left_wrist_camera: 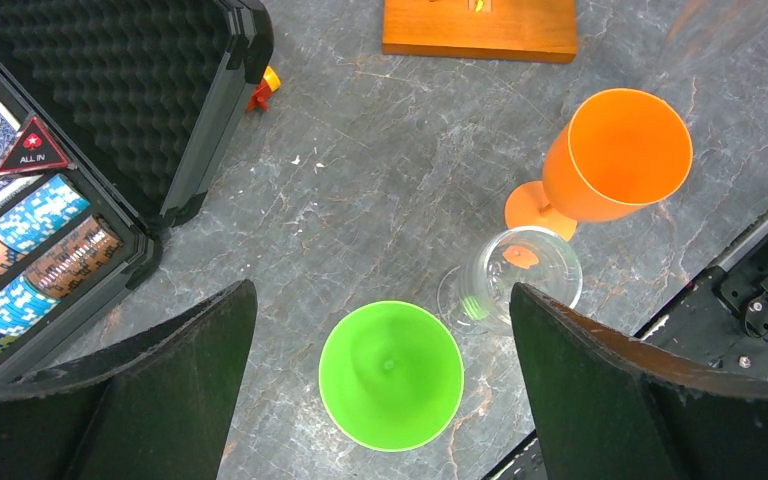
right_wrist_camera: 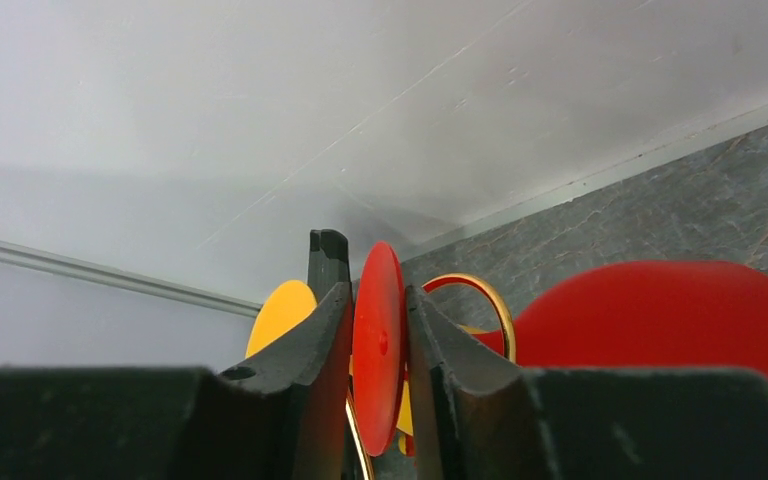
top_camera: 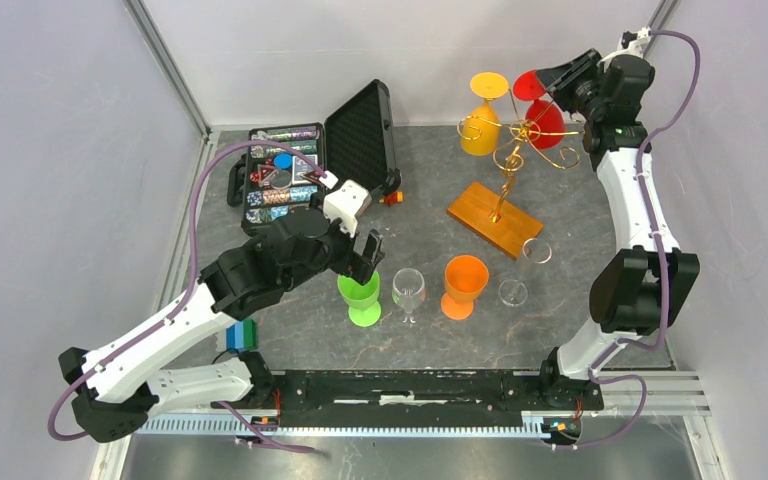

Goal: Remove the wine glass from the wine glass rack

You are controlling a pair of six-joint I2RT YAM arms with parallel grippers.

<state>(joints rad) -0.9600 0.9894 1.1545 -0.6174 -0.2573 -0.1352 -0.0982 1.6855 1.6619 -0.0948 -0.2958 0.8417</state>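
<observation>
The gold wire wine glass rack (top_camera: 516,140) stands on its orange-brown wooden base (top_camera: 495,218) at the back right. A red wine glass (top_camera: 546,118) and a yellow wine glass (top_camera: 481,118) hang upside down from its curled arms. My right gripper (top_camera: 550,80) is shut on the red glass's round foot (right_wrist_camera: 378,335), with a finger on each face of the disc. The red bowl (right_wrist_camera: 660,325), a gold arm (right_wrist_camera: 492,305) and the yellow foot (right_wrist_camera: 278,315) show behind. My left gripper (top_camera: 369,262) is open and empty, above a green glass (left_wrist_camera: 390,375).
A green glass (top_camera: 362,292), a clear glass (top_camera: 409,291), an orange glass (top_camera: 464,284) and another clear glass (top_camera: 530,265) stand in a row on the table. An open black foam-lined case (top_camera: 305,165) with poker chips lies at the back left. The side walls stand close.
</observation>
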